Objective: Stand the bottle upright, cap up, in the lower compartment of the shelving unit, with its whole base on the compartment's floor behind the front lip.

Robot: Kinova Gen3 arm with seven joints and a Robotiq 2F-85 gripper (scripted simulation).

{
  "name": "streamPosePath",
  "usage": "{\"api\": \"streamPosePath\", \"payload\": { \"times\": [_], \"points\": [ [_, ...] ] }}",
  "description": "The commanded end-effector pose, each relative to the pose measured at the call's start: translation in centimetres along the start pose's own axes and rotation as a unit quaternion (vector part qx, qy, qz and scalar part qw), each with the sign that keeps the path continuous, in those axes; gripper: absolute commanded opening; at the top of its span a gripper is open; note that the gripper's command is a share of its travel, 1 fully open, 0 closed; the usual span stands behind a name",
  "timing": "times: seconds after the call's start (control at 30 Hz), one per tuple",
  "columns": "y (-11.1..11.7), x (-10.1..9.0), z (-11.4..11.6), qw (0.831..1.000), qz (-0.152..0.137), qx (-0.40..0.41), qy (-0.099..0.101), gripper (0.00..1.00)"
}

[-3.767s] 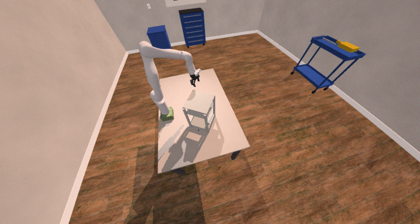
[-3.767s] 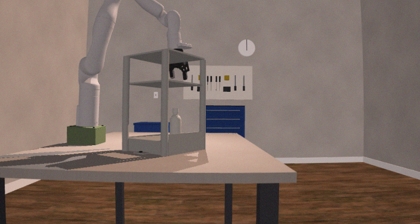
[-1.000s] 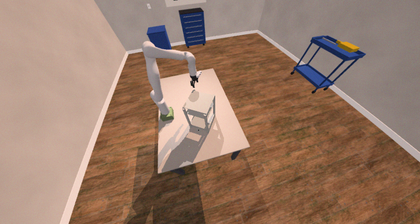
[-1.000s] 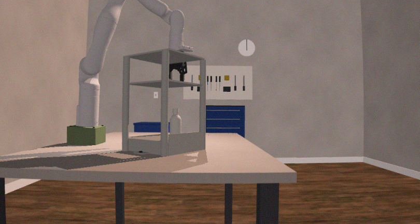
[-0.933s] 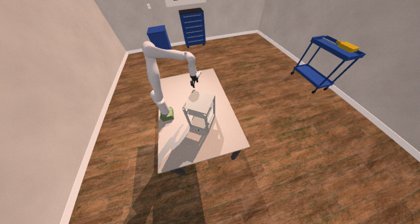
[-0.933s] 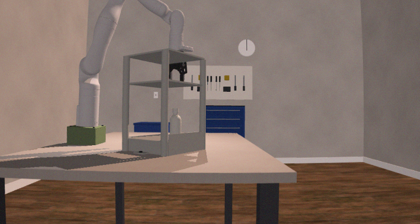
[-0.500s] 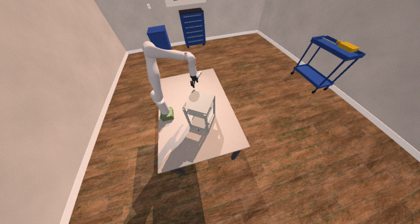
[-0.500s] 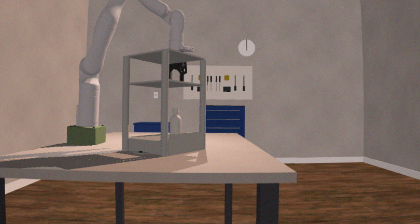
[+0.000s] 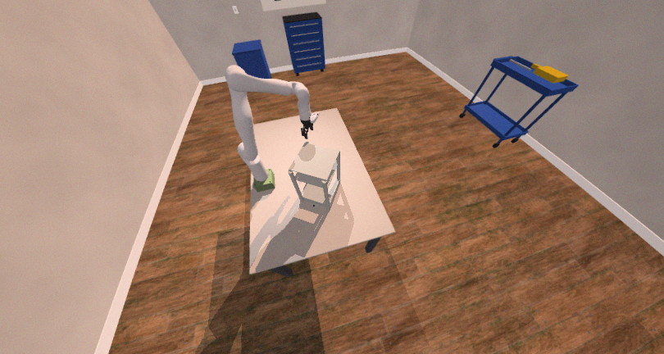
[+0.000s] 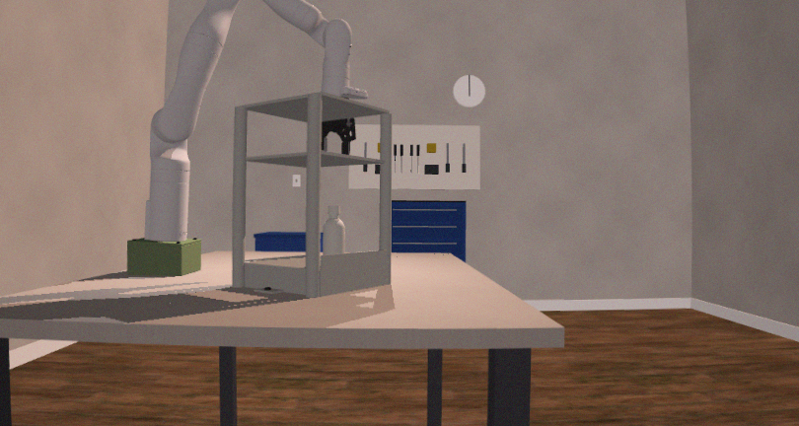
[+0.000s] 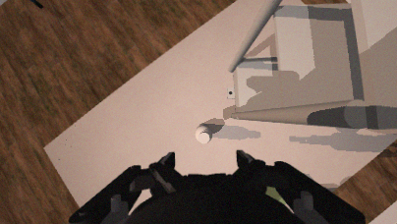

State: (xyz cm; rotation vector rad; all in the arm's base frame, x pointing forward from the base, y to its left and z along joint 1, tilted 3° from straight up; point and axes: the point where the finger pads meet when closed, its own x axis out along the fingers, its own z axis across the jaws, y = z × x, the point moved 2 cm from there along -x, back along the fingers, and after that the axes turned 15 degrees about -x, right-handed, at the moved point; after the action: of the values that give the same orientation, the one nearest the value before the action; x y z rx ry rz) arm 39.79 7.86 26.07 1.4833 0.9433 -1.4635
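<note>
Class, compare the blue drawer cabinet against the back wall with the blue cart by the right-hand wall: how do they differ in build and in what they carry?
The drawer cabinet is a closed, solid box with stacked drawer fronts; the cart is an open frame with two trays on slanted legs. The cabinet has a dark top with nothing on it, while the cart's upper tray carries a yellow object. The cart stands on small wheels; small dark ones are visible under the cabinet too. Both are blue and stand near a wall.

Workshop, wall tool board (image 10: 414,156), blue drawer cabinet (image 9: 303,43), utility cart (image 9: 516,70)
</note>
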Motion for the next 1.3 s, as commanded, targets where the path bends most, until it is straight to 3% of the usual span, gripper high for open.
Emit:
{"api": "streamPosePath", "payload": {
  "times": [0.0,0.27,0.3,1.0,1.27],
  "points": [
    [0.03,-0.05,-0.01,1.000,0.001,0.000,0.001,1.00],
    [0.03,-0.05,-0.01,1.000,0.001,0.000,0.001,1.00],
    [0.03,-0.05,-0.01,1.000,0.001,0.000,0.001,0.78],
    [-0.07,0.12,0.04,1.000,0.024,0.004,-0.012,0.78],
    [-0.16,0.26,-0.06,0.998,0.064,0.009,-0.026,0.78]
  ]
}}
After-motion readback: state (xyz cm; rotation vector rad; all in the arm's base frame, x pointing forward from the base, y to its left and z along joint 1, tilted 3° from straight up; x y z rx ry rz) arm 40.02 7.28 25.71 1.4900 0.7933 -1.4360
